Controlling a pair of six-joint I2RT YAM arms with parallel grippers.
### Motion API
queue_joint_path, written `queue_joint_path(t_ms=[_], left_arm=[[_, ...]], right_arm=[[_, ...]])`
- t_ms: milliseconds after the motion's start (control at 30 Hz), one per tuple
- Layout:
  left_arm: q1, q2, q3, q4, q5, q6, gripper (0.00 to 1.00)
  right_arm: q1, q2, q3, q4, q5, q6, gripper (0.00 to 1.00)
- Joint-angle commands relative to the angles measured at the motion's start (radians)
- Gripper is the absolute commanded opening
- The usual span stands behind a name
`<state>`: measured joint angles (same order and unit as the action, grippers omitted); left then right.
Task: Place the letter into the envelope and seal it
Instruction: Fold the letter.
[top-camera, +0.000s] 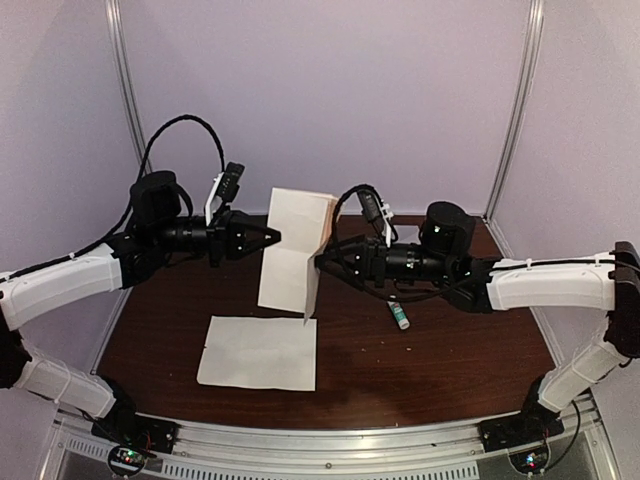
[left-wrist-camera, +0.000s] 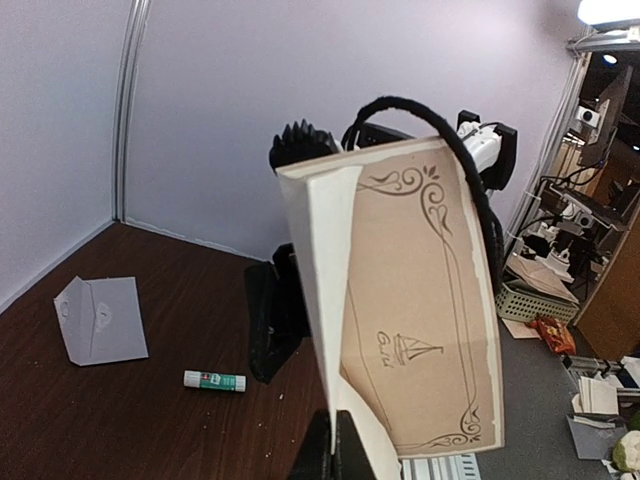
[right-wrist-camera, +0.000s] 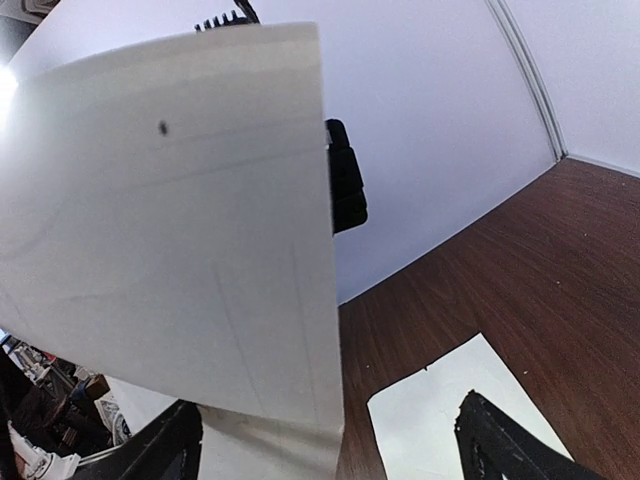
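Above the table (top-camera: 450, 350), the letter (top-camera: 288, 280) stands upright in the air, bent at a crease across its middle. The left gripper (top-camera: 272, 238) is closed tight on its left edge and holds it up. The right gripper (top-camera: 322, 258) is at the opposite edge with jaws wide, the paper's edge between them; whether they touch it I cannot tell. The envelope (left-wrist-camera: 100, 320) lies flat near the back wall, well apart. A glue stick (top-camera: 400, 316) lies under the right arm, and a white sheet (top-camera: 258, 352) lies flat near the front.
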<state>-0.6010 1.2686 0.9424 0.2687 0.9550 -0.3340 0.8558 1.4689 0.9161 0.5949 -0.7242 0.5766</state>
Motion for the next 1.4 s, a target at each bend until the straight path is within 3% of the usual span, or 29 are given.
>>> queue_joint_path(t_ms=[0, 633, 933, 1233, 1367], left_arm=[[-0.001, 0.003, -0.007, 0.044, 0.038, 0.003, 0.0], [-0.009, 0.017, -0.005, 0.059, 0.058, -0.021, 0.0], [-0.01, 0.026, -0.007, 0.076, 0.088, -0.036, 0.0], [-0.014, 0.035, -0.004, 0.076, 0.101, -0.04, 0.0], [-0.015, 0.035, -0.002, 0.078, 0.102, -0.04, 0.0]], right_arm=[[0.014, 0.027, 0.052, 0.07, 0.014, 0.018, 0.85], [0.035, 0.045, 0.071, 0.155, 0.018, 0.042, 0.69], [0.041, 0.077, 0.096, 0.178, -0.001, 0.059, 0.45], [0.052, 0.11, 0.142, 0.134, -0.031, 0.042, 0.31], [0.054, 0.114, 0.15, 0.11, -0.031, 0.034, 0.13]])
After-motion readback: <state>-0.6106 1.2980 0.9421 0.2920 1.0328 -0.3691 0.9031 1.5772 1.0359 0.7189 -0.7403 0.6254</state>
